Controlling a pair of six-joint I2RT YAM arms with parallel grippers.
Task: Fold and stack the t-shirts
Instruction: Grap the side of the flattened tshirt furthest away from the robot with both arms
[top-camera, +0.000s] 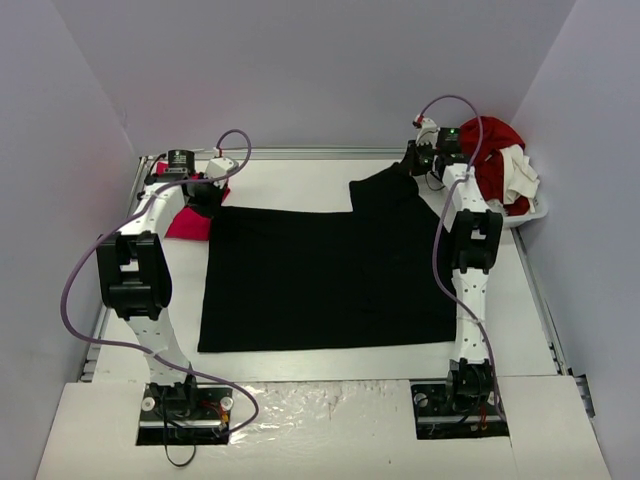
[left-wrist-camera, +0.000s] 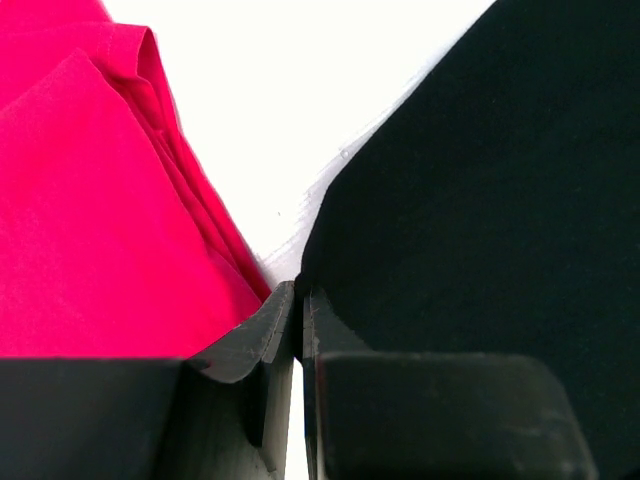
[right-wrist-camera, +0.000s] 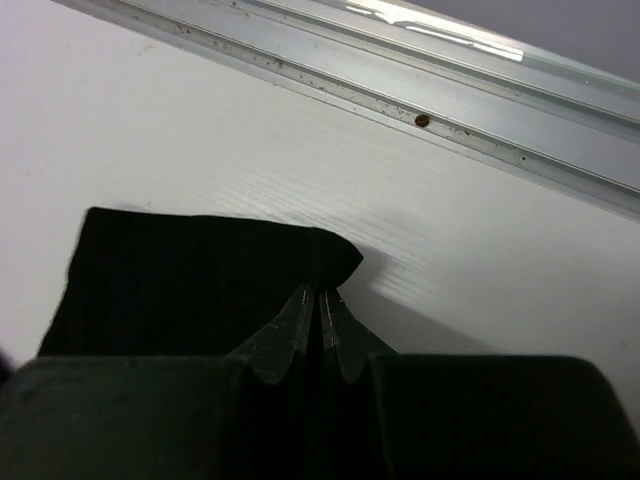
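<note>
The black t-shirt (top-camera: 320, 280) lies spread flat on the white surface (top-camera: 290, 178). The pink-red t-shirt (top-camera: 186, 224) lies folded just beside its far left corner. The right fingers (right-wrist-camera: 285, 340) pinch a far corner of the black cloth. The left fingers (left-wrist-camera: 250, 345) are pressed together at its edge; whether they hold cloth, I cannot tell.
</note>
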